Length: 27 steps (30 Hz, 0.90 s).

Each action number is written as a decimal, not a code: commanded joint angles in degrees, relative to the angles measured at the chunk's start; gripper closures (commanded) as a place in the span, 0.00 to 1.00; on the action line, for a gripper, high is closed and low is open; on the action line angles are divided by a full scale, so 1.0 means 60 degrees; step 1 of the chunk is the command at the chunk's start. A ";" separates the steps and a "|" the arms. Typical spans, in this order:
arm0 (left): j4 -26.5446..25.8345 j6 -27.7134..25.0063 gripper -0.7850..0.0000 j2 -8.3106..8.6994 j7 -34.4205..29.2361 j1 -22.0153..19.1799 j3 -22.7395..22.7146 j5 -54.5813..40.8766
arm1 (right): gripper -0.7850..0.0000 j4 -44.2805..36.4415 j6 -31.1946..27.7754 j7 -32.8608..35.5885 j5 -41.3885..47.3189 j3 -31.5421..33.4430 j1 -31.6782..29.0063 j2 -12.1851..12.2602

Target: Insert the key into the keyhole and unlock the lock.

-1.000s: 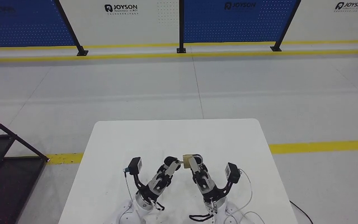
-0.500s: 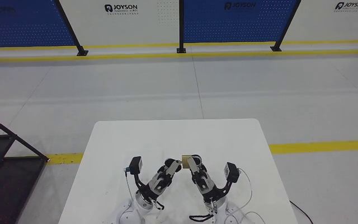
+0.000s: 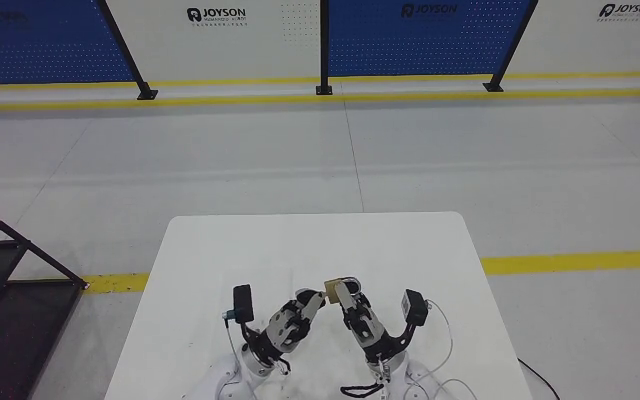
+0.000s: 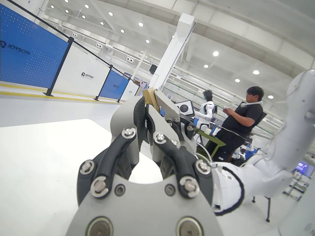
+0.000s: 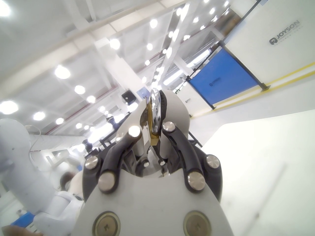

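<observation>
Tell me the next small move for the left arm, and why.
Probably a slow twist of the left gripper about its own axis. It is shut, with its fingertips right against the brass padlock, which the right gripper clamps by body and shackle. I can't tell how deep the key sits, so stop if the padlock shifts.

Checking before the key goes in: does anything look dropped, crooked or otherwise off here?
Nothing stands out. The right gripper is shut on the padlock, over the table, and the left gripper meets it tip to tip. The key is hidden.
</observation>
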 commanded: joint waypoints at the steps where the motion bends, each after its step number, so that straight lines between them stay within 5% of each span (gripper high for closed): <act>1: 0.0049 0.0262 1.00 -0.0006 0.0577 -0.0002 0.0010 0.0748 | 1.00 -0.0039 0.0017 0.0067 0.0043 0.0031 -0.0022 0.0008; 12: 0.0403 0.1469 1.00 -0.0002 0.2740 -0.0075 0.0182 0.2828 | 1.00 -0.0199 0.0083 0.0459 0.0117 0.0120 -0.0129 0.0049; 27: 0.0496 0.1648 1.00 0.0074 0.2946 -0.0109 0.0324 0.2981 | 1.00 -0.0342 0.0199 0.0757 -0.0025 0.0178 -0.0193 0.0091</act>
